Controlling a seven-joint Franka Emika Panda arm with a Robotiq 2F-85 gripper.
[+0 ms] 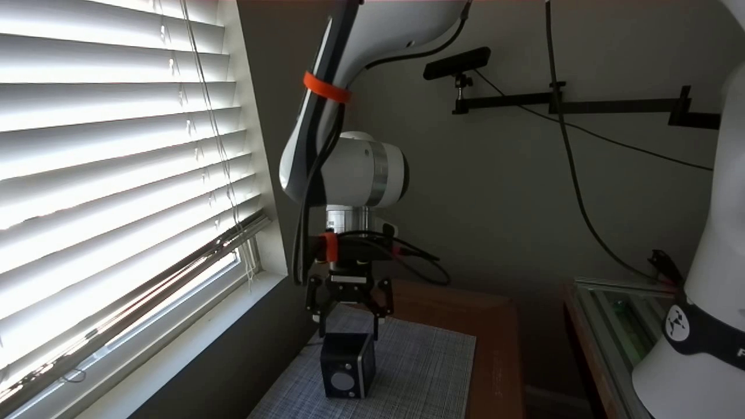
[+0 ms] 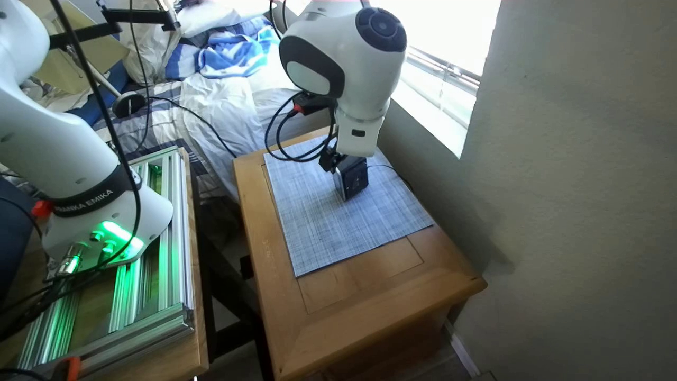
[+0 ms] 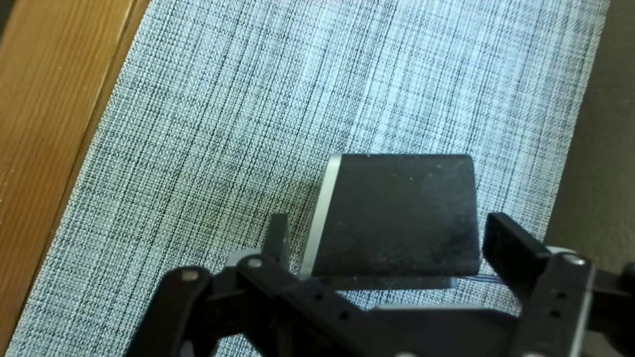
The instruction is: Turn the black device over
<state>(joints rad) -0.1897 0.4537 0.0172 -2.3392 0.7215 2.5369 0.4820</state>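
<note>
The black device [image 1: 348,372] is a small boxy gadget standing on the grey woven mat [image 1: 425,361]. In an exterior view its near face shows a round grey patch. In another exterior view the device [image 2: 353,180] is partly covered by the wrist. In the wrist view the device [image 3: 402,213] shows a plain black top with a silvery strip along its left edge. My gripper [image 1: 349,333] points down at the device's top, toward its rear. In the wrist view the gripper [image 3: 389,235] is open, one finger on each side of the device, with gaps at both sides.
The mat lies on a wooden table [image 2: 365,328]. A thin cable [image 2: 394,168] runs from the device toward the wall. A window with blinds [image 1: 116,145] and its sill stand close beside the table. Loose cables [image 2: 285,137] hang from the wrist. A bed [image 2: 222,106] lies beyond.
</note>
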